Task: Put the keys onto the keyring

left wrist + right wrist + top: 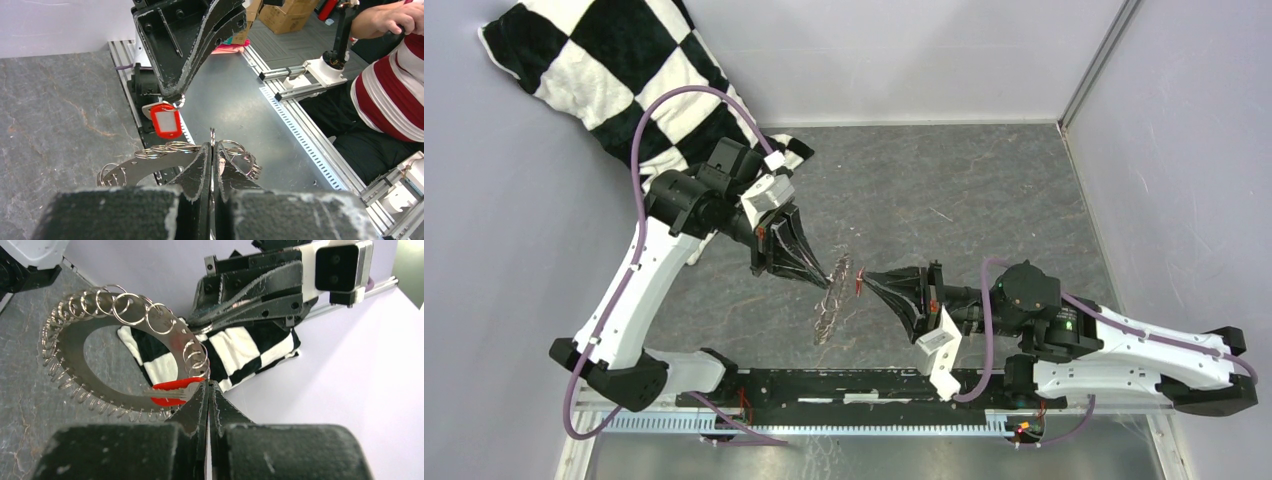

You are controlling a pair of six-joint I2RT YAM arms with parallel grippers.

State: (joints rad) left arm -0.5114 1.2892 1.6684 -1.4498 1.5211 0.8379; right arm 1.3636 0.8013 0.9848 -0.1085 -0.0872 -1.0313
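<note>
The left fingers [197, 172] clamp the flat grey metal keyring [70, 347], fringed with wire loops; right fingers [192, 412] pinch the red plastic-tagged key [165, 120].

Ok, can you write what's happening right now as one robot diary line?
left gripper: shut on keyring | right gripper: shut on red-tag key | key near keyring rim, not on it

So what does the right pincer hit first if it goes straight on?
Likely the keyring, its edge just past the right pincer and the red key it grips. The left pincer holds it beyond; depth is unclear.
</note>
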